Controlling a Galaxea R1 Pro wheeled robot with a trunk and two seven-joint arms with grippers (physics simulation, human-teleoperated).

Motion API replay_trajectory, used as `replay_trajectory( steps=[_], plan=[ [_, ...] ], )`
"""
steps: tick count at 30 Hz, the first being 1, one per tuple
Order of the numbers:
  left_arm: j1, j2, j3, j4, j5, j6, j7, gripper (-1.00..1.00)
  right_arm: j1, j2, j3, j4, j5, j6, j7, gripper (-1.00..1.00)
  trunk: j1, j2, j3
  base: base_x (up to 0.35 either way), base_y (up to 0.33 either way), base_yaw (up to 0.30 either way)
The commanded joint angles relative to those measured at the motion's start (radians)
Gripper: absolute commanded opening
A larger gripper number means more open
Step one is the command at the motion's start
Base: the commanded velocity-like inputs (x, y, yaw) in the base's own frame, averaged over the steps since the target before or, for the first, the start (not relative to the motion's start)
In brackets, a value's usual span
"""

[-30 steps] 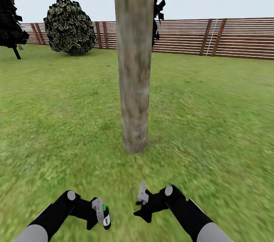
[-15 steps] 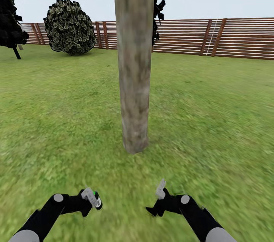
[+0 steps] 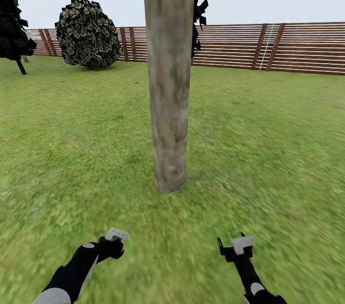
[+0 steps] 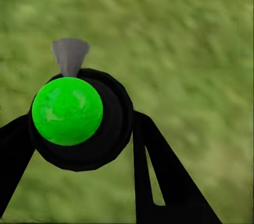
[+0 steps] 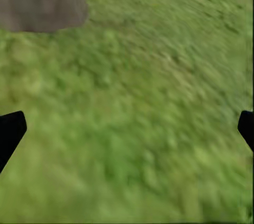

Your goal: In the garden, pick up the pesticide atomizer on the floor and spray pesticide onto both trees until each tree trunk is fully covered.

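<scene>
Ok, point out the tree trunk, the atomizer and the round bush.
tree trunk (image 3: 168, 103), head view, middle of the column
atomizer (image 4: 67, 110), left wrist view, green cap
round bush (image 3: 87, 34), head view, centre of foliage

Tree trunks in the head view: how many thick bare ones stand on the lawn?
1. The tree trunk rises from the grass at centre, ahead of both grippers. The dark tree at far left has a thin stem; others may stand outside the view.

Grass floor (image 3: 268, 151) (tree trunk (image 3: 168, 103) upright)

a round dark bush (image 3: 87, 34) stands before the slatted fence (image 3: 268, 48).
</scene>
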Motion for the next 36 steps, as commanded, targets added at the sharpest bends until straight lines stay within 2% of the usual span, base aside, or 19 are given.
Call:
replay_trajectory(
  steps=[1,2,4,5,6,7,8,9,10,12,15,18,19,27,32,36],
  plan=[
    [-0.002,-0.022,0.0,0.0,0.0,0.012,0.041,-1.0,0.001,-0.015,0.001,0.001,-0.002,-0.002,-0.018,1.0,0.0,0.0,0.0,0.0,0.0,0.0],
    [-0.003,-0.029,0.0,0.0,0.0,0.018,0.051,-1.0,0.001,-0.022,0.001,0.002,-0.003,-0.002,-0.022,1.0,0.0,0.0,0.0,0.0,0.0,0.0],
    [-0.007,-0.057,-0.002,-0.001,0.0,0.07,0.08,-1.0,0.003,-0.049,0.0,0.007,-0.023,-0.004,-0.032,1.0,0.0,0.0,0.0,0.0,0.0,0.0],
    [-0.009,-0.063,-0.002,-0.002,0.0,0.099,0.085,-1.0,0.01,-0.055,0.0,0.008,-0.043,-0.004,-0.033,1.0,0.0,0.0,0.0,0.0,0.0,0.0],
    [-0.017,-0.069,-0.002,-0.003,0.002,0.141,0.089,-1.0,0.03,-0.059,0.0,0.008,-0.083,-0.005,-0.034,1.0,0.0,0.0,0.0,0.0,0.0,0.0],
    [-0.021,-0.07,-0.002,-0.003,0.003,0.152,0.09,-1.0,0.037,-0.06,0.0,0.008,-0.097,-0.006,-0.034,1.0,0.0,0.0,0.0,0.0,0.0,0.0],
    [-0.038,-0.072,-0.001,-0.002,0.017,0.18,0.093,-1.0,0.052,-0.061,0.001,0.007,-0.127,-0.011,-0.031,1.0,0.0,0.0,0.0,0.0,0.0,0.0],
    [-0.049,-0.072,-0.001,-0.002,0.034,0.193,0.094,-1.0,0.058,-0.061,0.002,0.008,-0.138,-0.014,-0.029,1.0,0.0,0.0,0.0,0.0,0.0,0.0],
    [-0.062,-0.072,-0.002,-0.001,0.066,0.211,0.096,-1.0,0.064,-0.06,0.003,0.009,-0.148,-0.016,-0.025,1.0,0.0,0.0,0.0,0.0,0.0,0.0],
    [-0.071,-0.069,-0.003,-0.002,0.118,0.269,0.1,-1.0,0.068,-0.055,0.005,0.009,-0.155,-0.018,-0.018,1.0,0.0,0.0,0.0,0.0,0.0,0.0],
    [-0.075,-0.071,-0.005,-0.007,0.144,0.333,0.111,-1.0,0.07,-0.052,0.005,0.01,-0.158,-0.018,-0.017,1.0,0.0,0.0,0.0,0.0,0.0,0.0],
    [-0.075,-0.074,-0.009,-0.023,0.149,0.358,0.143,-1.0,0.07,-0.051,0.004,0.01,-0.159,-0.019,-0.018,1.0,0.0,0.0,0.0,0.0,0.0,0.0],
    [-0.075,-0.076,-0.013,-0.037,0.156,0.377,0.177,-1.0,0.071,-0.05,0.004,0.011,-0.16,-0.019,-0.018,1.0,0.0,0.0,0.0,0.0,0.0,-0.26],
    [-0.075,-0.076,-0.013,-0.07,0.158,0.426,0.18,-1.0,0.071,-0.051,0.003,0.011,-0.161,-0.019,-0.018,1.0,0.0,0.0,0.0,0.0,0.0,-0.294],
    [-0.074,-0.075,-0.013,-0.071,0.156,0.428,0.18,-1.0,0.071,-0.051,0.002,0.011,-0.162,-0.019,-0.018,1.0,0.0,0.0,0.0,0.01,0.0,-0.299],
    [-0.072,-0.073,-0.012,-0.069,0.155,0.419,0.183,-1.0,0.071,-0.051,0.002,0.01,-0.162,-0.019,-0.018,1.0,0.0,0.0,0.0,0.236,0.0,-0.299]
  ],
)
